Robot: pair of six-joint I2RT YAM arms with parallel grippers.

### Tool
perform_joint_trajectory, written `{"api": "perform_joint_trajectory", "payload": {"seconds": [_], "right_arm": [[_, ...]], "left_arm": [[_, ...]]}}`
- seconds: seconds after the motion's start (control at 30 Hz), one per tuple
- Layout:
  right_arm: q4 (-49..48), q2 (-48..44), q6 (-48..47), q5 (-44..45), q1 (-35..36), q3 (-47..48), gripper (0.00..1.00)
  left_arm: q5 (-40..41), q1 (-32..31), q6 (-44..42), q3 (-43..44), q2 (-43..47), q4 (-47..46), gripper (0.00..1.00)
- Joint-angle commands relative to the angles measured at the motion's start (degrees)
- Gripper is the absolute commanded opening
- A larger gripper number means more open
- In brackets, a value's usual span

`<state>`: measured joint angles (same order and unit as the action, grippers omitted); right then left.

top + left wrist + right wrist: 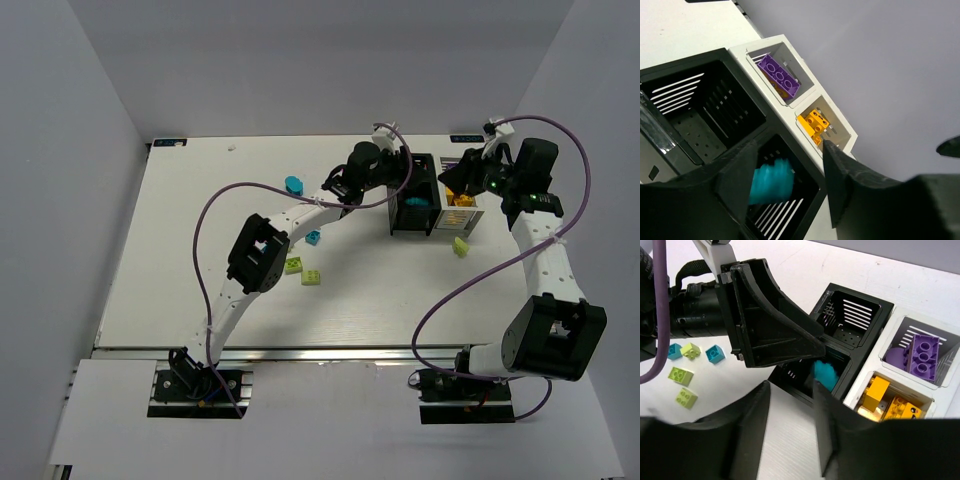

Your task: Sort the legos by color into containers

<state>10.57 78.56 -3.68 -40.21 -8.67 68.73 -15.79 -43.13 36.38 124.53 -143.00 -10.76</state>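
Top: watching left gripper (405, 188) hovering over black bin (425, 226) near tabletop (200, 300) far edge, right gripper (462, 180) over white tray (472, 228); loose legos (313, 277) lying mid-tabletop.
Left wrist: jaws gaping, teal brick (771, 182) showing blurred inside bin.
Right wrist: my fingers (755, 410) standing apart, gripping nothing; purple brick (923, 355) and orange bricks (876, 392) sitting in tray.

**Both arms reach forward, jaws parted**

The left arm (262, 252) stretches far forward and to the right with its elbow raised. Its wrist bends so that the left gripper (790, 175) points nearly level, fingers (840, 180) spread apart. The right arm (545, 262) rises from its base and turns left at the wrist. The right gripper (790, 410) tilts down, jaws likewise parted. The two grippers hang near each other without touching.
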Motion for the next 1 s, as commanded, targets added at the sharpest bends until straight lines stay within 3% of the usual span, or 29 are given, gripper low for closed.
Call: {"api": "perform_joint_trajectory", "payload": {"seconds": [0.0, 0.03, 0.07, 0.17, 0.23, 0.33, 0.37, 0.47, 0.53, 0.57, 0.63, 0.67, 0.7, 0.73, 0.77, 0.8, 0.97], "right_arm": [[1.03, -1.31, -1.76, 0.04, -0.47, 0.35, 0.47], [1.38, -1.31, -2.03, 0.21, -0.39, 0.35, 0.53], [1.99, -1.31, -2.29, 0.30, -0.39, 0.44, 0.67], [2.96, -1.83, -3.52, 0.30, -0.39, 0.62, 0.83], [3.49, -2.71, -5.44, 0.13, -0.47, 0.70, 0.89], [5.42, -4.46, -10.52, -1.18, -0.39, 0.79, 0.89], [6.12, -4.91, -12.30, -1.54, -0.39, 0.71, 0.89], [11.03, -5.53, -22.45, -4.68, -0.47, 0.88, 0.87], [19.26, -4.48, -28.98, -5.84, -0.47, 2.11, 0.80], [21.75, -4.04, -34.75, -5.85, -0.39, 2.20, 0.71], [29.02, -2.38, -39.71, -4.54, -0.12, 2.29, 0.58], [31.25, -1.84, -41.74, -3.83, 0.49, 2.37, 0.43], [33.10, -1.31, -44.71, -3.13, 1.01, 2.29, 0.36], [36.33, -0.44, -45.96, -1.73, 2.76, 2.29, 0.25], [37.41, -0.08, -46.85, -0.94, 4.17, 2.20, 0.24], [38.12, 0.01, -47.99, -0.23, 5.75, 2.02, 0.24], [32.26, 0.10, -43.44, 7.24, 22.53, -1.14, 0.51]], "left_arm": [[1.38, -0.55, -0.79, 1.33, 2.73, 1.36, 0.66], [1.46, -0.55, -0.79, 1.76, 2.73, 1.36, 0.66], [1.55, -0.55, -0.87, 2.12, 2.55, 1.62, 0.67], [1.73, -0.55, -0.87, 3.79, 2.81, 1.97, 0.69], [2.78, -0.55, -1.22, 4.23, 3.69, 1.71, 0.69], [5.76, 0.50, -2.19, 3.53, 7.11, 2.67, 0.51], [6.21, 1.03, -2.19, 0.83, 8.60, 2.77, 0.31], [8.31, 3.58, -2.10, -6.11, 16.85, 3.46, 0.06], [9.37, 5.59, -2.89, -15.51, 24.91, 4.08, 0.06], [10.68, 6.21, -3.94, -19.03, 27.83, 4.78, 0.07], [12.36, 8.40, -4.30, -29.83, 36.68, 5.84, 0.25], [14.10, 9.11, -4.39, -33.44, 39.61, 7.15, 0.35], [14.99, 9.82, -4.13, -40.52, 42.51, 8.03, 0.54], [17.09, 11.48, -3.69, -44.07, 48.46, 9.69, 0.60], [18.76, 12.28, -1.08, -47.50, 51.30, 10.58, 0.66], [22.09, 13.24, 0.34, -53.28, 53.94, 13.29, 0.77], [22.12, 19.40, 5.36, -65.80, 67.30, 24.37, 0.84]]}}
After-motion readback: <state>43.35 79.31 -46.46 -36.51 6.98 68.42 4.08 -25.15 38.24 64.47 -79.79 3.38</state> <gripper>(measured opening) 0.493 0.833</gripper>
